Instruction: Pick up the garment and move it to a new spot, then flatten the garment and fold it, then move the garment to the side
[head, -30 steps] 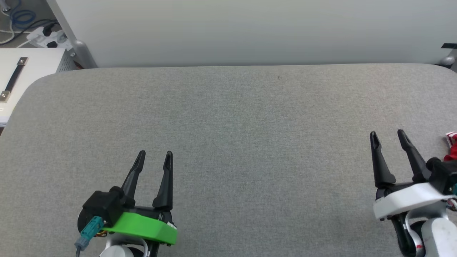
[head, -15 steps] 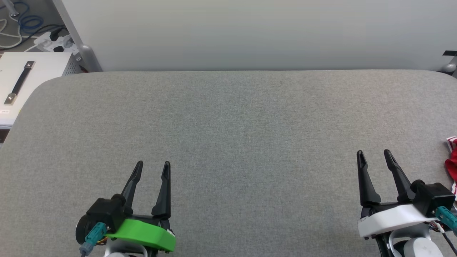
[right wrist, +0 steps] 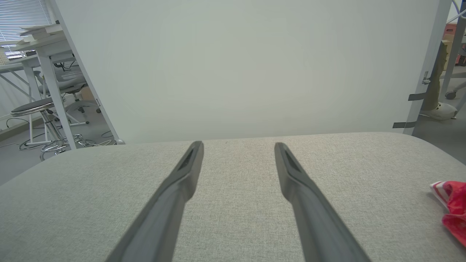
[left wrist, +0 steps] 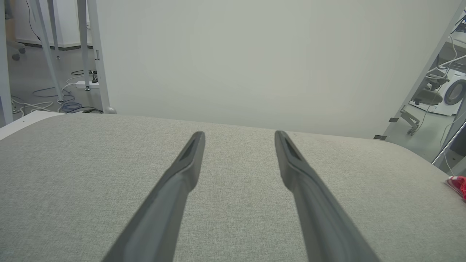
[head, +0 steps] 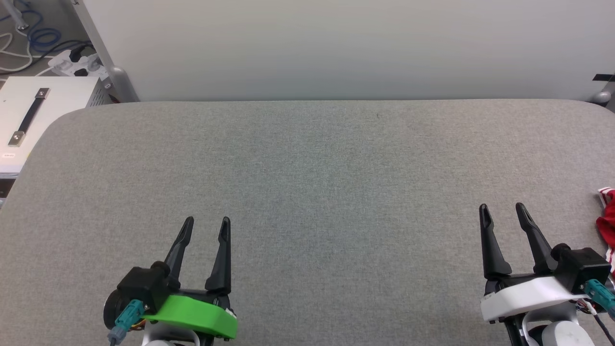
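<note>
Only a red scrap of the garment with red-white striped trim peeks in at the table's right edge; the rest is cut off. The same garment shows at the lower right of the right wrist view, and as a small red garment corner in the left wrist view. My right gripper stands open over the grey table, a little left of the cloth and apart from it. My left gripper is open at the lower left with nothing between its fingers.
A pale wall panel rises behind the table's far edge. At the far left stands a white box with a black handle, with a power strip and cables on the floor behind it.
The right gripper has drawn back toward me and slightly left, away from the garment. The left gripper has also drawn back slightly. The head camera has shifted a little.
</note>
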You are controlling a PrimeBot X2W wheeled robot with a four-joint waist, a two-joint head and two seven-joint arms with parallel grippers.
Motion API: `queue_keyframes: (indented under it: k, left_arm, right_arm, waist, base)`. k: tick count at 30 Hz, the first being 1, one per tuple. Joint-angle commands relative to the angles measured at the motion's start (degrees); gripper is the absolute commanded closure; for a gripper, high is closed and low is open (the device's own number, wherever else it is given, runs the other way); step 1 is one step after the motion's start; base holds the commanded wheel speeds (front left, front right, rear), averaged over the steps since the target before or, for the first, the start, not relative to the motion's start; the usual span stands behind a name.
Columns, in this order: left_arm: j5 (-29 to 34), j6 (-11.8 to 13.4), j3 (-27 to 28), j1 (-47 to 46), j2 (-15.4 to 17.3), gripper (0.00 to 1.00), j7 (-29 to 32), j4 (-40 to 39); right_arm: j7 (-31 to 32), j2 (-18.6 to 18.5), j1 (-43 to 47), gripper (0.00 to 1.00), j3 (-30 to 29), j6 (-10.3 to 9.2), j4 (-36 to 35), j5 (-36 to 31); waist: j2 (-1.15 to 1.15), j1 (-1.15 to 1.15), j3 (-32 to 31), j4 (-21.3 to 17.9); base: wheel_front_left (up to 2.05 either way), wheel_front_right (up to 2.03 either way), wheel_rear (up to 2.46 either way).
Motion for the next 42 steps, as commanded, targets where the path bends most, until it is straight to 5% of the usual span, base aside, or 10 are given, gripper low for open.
queue_keyframes:
  k: [1, 18, 19, 42]
  left_arm:
    - [-0.03, -0.17, 0.21, 1.09, -0.23, 0.00, -0.34, 0.06]
    - [-0.36, -0.17, 0.53, 1.02, -0.47, 0.00, -0.34, -0.33]
    - [-0.13, 0.01, 0.36, 0.01, -0.17, 1.00, 0.06, -0.28]
    - [2.26, 1.16, 0.92, -0.22, -0.26, 1.00, 2.40, -0.75]
  right_arm:
    - [-0.42, 0.25, 0.37, 0.00, 0.15, -0.06, 0.17, -0.14]
    - [-0.49, 0.14, 0.23, 0.00, 0.40, -0.06, 0.53, -0.08]
    - [-0.01, -0.02, 0.02, 1.00, 0.22, 0.00, 0.44, -0.08]
    - [2.30, 0.38, 0.23, 1.00, 0.00, -0.01, -0.36, -2.08]
  waist:
    - [0.00, 0.00, -0.01, -0.02]
    - [0.00, 0.00, 0.31, -0.29]
    - [0.00, 0.00, 0.29, -0.30]
    - [0.00, 0.00, 0.05, -0.43]
  base:
    - [0.00, 0.00, 0.00]
    - [0.00, 0.00, 0.00]
    - [0.00, 0.00, 0.00]
    - [0.00, 0.00, 0.00]
